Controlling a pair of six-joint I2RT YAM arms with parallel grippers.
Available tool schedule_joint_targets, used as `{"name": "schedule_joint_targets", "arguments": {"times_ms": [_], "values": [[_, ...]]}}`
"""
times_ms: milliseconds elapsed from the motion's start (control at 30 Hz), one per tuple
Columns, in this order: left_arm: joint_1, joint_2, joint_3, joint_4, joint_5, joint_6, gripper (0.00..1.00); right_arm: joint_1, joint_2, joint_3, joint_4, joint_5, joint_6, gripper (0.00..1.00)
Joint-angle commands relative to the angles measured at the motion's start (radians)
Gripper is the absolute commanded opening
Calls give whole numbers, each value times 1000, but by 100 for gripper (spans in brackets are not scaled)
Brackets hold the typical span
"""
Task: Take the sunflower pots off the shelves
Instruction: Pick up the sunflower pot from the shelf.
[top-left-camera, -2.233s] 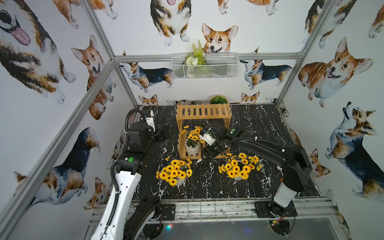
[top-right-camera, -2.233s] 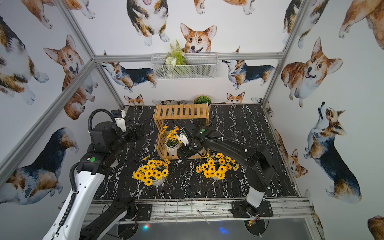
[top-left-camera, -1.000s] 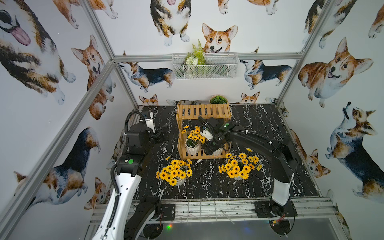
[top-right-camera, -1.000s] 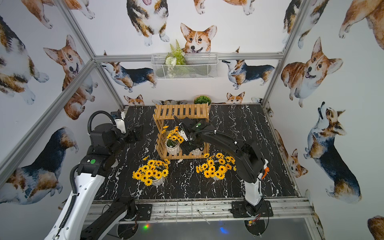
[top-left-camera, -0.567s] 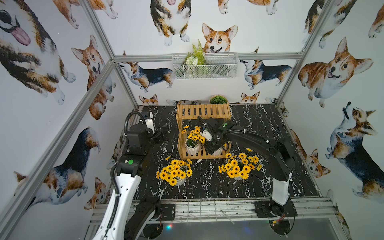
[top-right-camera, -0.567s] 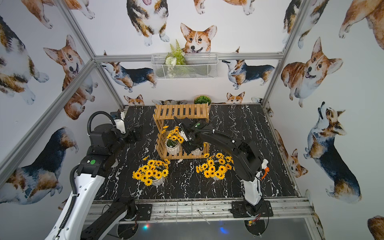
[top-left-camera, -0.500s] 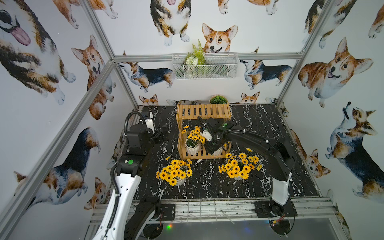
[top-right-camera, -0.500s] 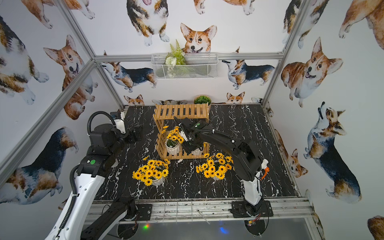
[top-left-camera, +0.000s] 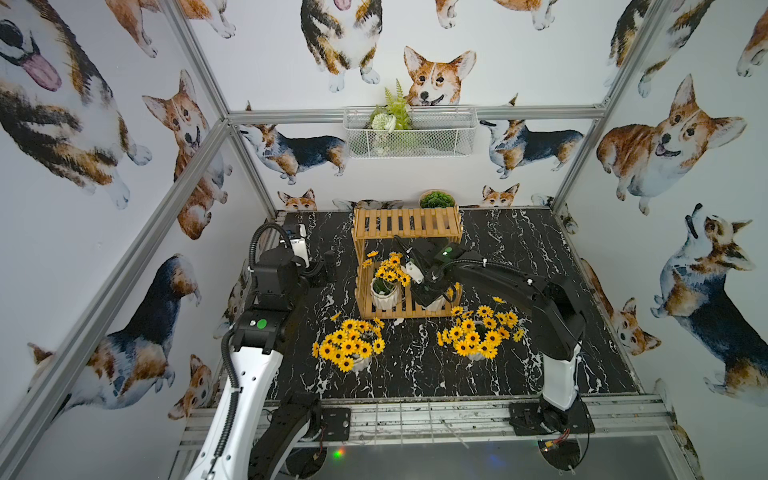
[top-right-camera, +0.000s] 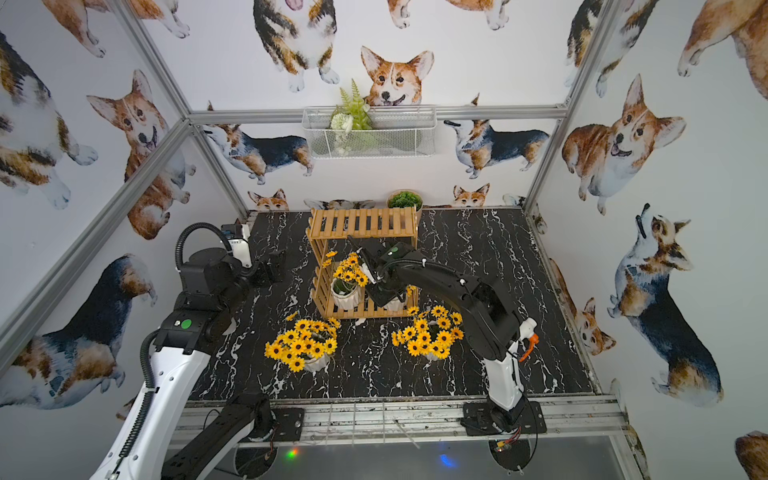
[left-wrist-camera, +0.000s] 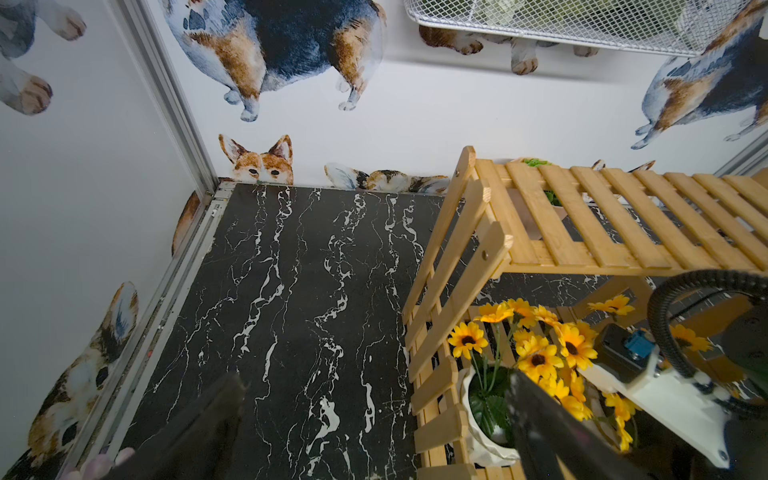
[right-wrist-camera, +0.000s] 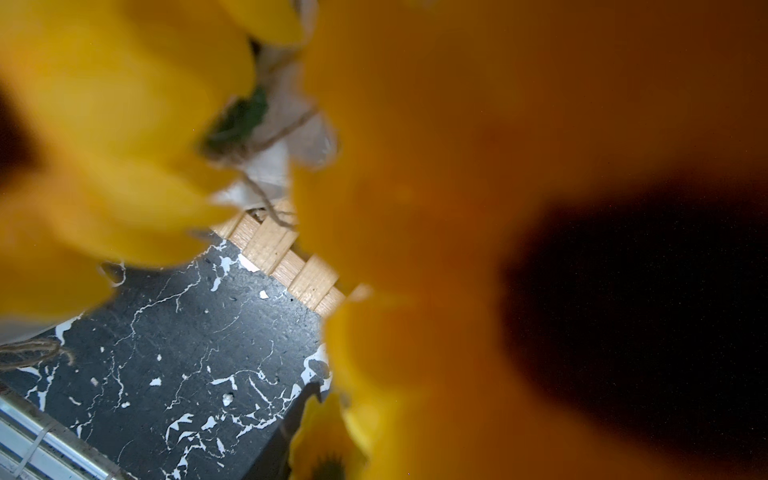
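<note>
The wooden shelves (top-left-camera: 407, 222) (top-right-camera: 361, 222) (left-wrist-camera: 602, 216) stand at the back middle of the table. On the lower tier, one sunflower pot (top-left-camera: 384, 293) (top-right-camera: 345, 296) (left-wrist-camera: 486, 415) sits at the left. My right gripper (top-left-camera: 430, 291) (top-right-camera: 384, 293) reaches in over a second pot (top-left-camera: 436, 306) at the right. In the right wrist view blurred yellow petals fill the picture, and only one finger (right-wrist-camera: 284, 432) shows. Two more sunflower pots (top-left-camera: 349, 349) (top-left-camera: 478, 336) stand on the table in front. My left gripper (left-wrist-camera: 374, 428) (top-left-camera: 328, 266) is open and empty beside the shelves' left end.
A white wire basket (top-left-camera: 409, 133) holding a fern hangs on the back wall. A beige bowl of green foliage (top-left-camera: 436, 200) sits behind the shelves. The black marble table (top-left-camera: 519, 374) is closed in by corgi-print walls and aluminium posts.
My right arm has gone from the front of the shelves into the lower tier, over the right-hand pot. It has hardly shifted in the last second. The left arm holds its place.
</note>
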Motion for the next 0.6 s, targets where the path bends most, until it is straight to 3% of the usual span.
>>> {"name": "schedule_joint_targets", "arguments": {"times_ms": [0,567], "values": [[2,-3,-3,37,-5,9,100,1,7,-3,-2,40,-17,37],[3,-7,-6,41,-11,17,100,15,20,-3,8,57,-24,8]]}}
